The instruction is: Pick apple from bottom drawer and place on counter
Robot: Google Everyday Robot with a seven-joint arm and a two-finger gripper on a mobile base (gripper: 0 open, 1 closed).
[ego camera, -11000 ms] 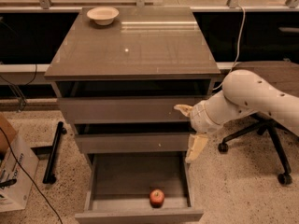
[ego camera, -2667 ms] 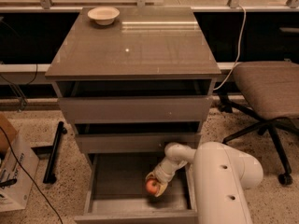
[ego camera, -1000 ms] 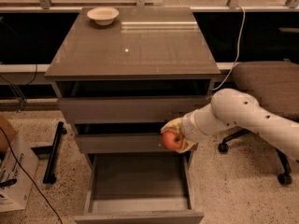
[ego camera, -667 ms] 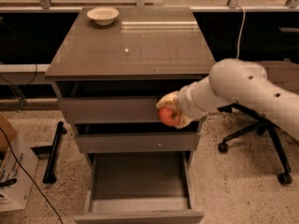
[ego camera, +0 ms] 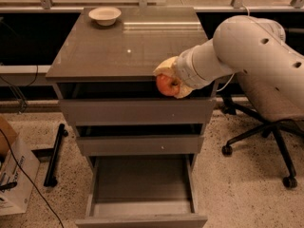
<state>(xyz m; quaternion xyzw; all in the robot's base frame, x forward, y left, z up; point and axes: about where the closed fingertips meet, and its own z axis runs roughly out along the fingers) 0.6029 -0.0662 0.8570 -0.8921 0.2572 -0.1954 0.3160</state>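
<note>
A: Go, left side first. What's at 8 o'clock?
B: Brown cardboard box [ego camera: 13, 177], cut off by the frame edge, on the speckled pale terrazzo floor [ego camera: 237, 194]. At the box's 2 o'clock there's a black metal bar [ego camera: 54, 153] lying on the floor just beside the cabinet.
A: Cabinet, top down.
B: Glossy, reflective grey-brown rectangular counter [ego camera: 118, 51] on top. A shallow round cream bowl [ego camera: 105, 15] sits upright at its 11 o'clock corner, well apart from everything else. Under the slab are the shallow grey-brown top drawer [ego camera: 135, 112] and the shallow middle drawer [ego camera: 137, 145], both nearly pushed in, each with a dark gap above it. At 6 o'clock the deep grey-brown bottom drawer [ego camera: 142, 184] is pulled out, with its grey boxy interior showing.
A: Where's the apple?
B: The small round red apple with a yellowish patch [ego camera: 167, 85] is up at the counter's front edge, about 5 o'clock on the slab, in front of the dark gap above the top drawer. It's clear of the bottom drawer and well above it. Can't tell if it touches the slab's edge.
A: Claw?
B: The cream two-finger gripper [ego camera: 172, 81] is at the same spot, clamped on the apple. One finger is over its top and one is under it at its 4 o'clock.
A: Right side?
B: A thick white rounded robot arm [ego camera: 247, 56] comes in from 3 o'clock, with small dark holes in its shell, and covers the counter's front right corner. Partly behind it at 4 o'clock is a black office chair [ego camera: 249, 135], its castor legs on the floor.
</note>
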